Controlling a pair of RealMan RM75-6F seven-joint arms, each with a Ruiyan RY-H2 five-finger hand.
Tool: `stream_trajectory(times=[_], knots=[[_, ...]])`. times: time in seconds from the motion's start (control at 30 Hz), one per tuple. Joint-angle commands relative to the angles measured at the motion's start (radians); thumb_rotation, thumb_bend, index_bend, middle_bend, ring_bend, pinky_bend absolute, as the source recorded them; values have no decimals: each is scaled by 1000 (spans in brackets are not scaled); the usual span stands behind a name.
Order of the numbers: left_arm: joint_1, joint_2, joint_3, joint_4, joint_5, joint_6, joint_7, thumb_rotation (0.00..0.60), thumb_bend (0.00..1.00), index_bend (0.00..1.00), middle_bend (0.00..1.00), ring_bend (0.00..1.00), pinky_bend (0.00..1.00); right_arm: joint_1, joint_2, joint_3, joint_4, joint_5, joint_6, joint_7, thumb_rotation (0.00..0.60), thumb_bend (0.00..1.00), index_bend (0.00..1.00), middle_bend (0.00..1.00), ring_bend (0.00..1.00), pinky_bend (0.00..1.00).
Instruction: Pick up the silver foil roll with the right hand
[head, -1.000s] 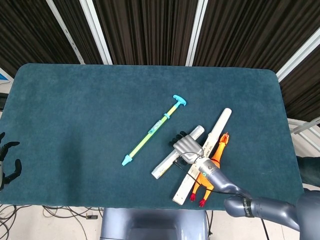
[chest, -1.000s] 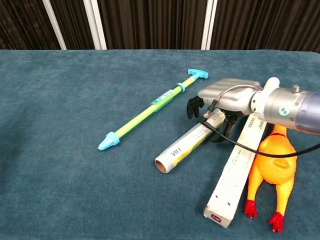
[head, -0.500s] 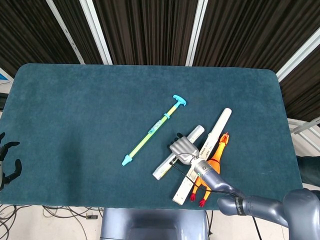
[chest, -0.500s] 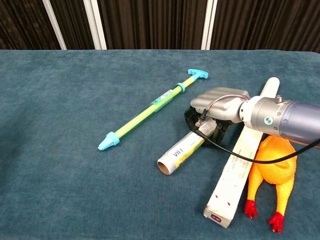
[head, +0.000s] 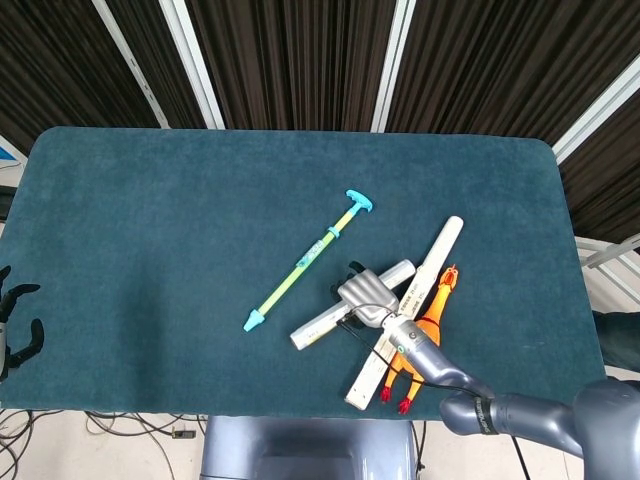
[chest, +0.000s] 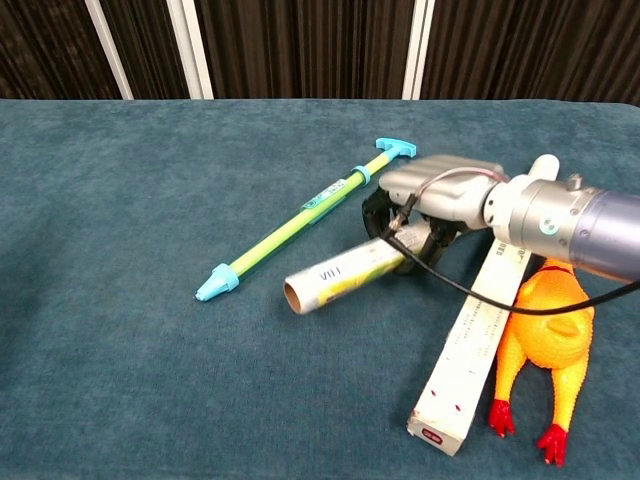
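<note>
Right hand (chest: 425, 205) grips foil roll (chest: 340, 273), mid-table beside white box (chest: 470, 335).

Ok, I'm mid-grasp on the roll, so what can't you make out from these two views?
- Fingers under the roll: both views, covered by the right hand itself.
- Whether the roll has left the table: neither view settles it.
- Roll's far end: chest view, behind the hand.
- Roll's printed label: too small and blurred.
- Left hand: head view, cut by the frame's edge; absent from chest view.
</note>
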Motion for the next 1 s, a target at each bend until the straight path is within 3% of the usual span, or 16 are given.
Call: stream_trajectory(times=[0.03, 0.2, 0.37, 0.63, 1.0], knots=[[0, 0, 0, -1, 0, 0, -1, 600, 526, 241, 0, 0, 0, -11, 49, 26, -63, -27, 41, 60, 600, 479, 620, 588, 470, 175], [1, 2, 1, -3, 1, 1, -1, 600, 526, 241, 0, 0, 0, -53, 161, 76, -211, -32, 94, 222, 600, 449, 620, 584, 469, 175], [2, 1, 2, -4, 4, 4, 2, 600, 526, 241, 0, 0, 0, -110, 311, 114, -352, -54, 112, 489, 600, 439, 620, 584, 471, 175], [3, -2, 4, -7, 6, 10, 9, 600, 526, 241, 0, 0, 0, -180, 450, 100, -431, -162, 162, 759, 600, 439, 619, 584, 472, 175], [4, -3, 3, -5, 7, 14, 11, 600, 527, 241, 0, 0, 0, -183, 468, 73, -402, -203, 172, 806, 600, 444, 620, 583, 472, 175]])
